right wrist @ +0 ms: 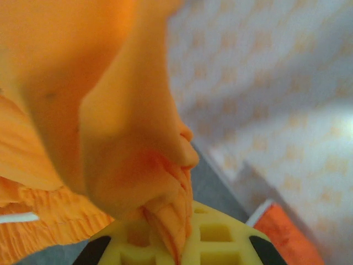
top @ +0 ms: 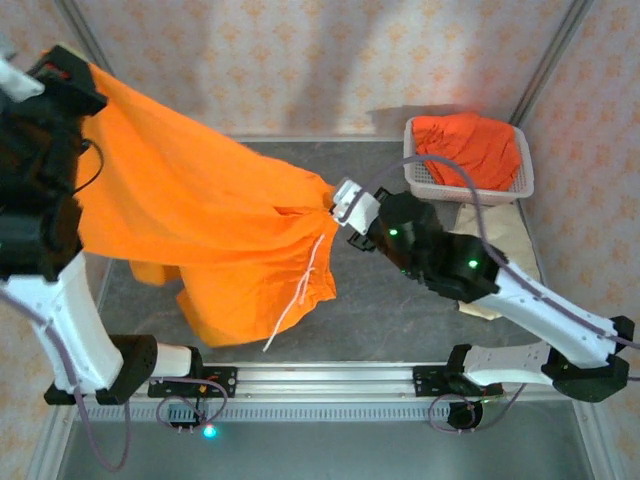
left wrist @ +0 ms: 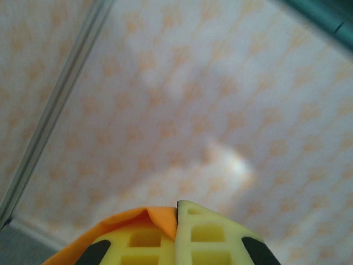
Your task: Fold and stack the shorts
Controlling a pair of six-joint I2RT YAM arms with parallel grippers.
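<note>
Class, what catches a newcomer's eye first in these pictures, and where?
A big pair of bright orange cloth shorts hangs stretched in the air at left, pinched by the left gripper at far left and the right gripper at centre. More orange cloth fills the white perforated plastic basket at back right.

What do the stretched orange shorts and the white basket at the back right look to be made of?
The orange shorts look like thin, matte cloth, probably woven: they drape, crease and gather at the waistband, where a white drawstring hangs loose. The basket looks like white moulded plastic with a slight sheen, its walls a regular grid of holes. The exact fibre or plastic cannot be told.
</note>
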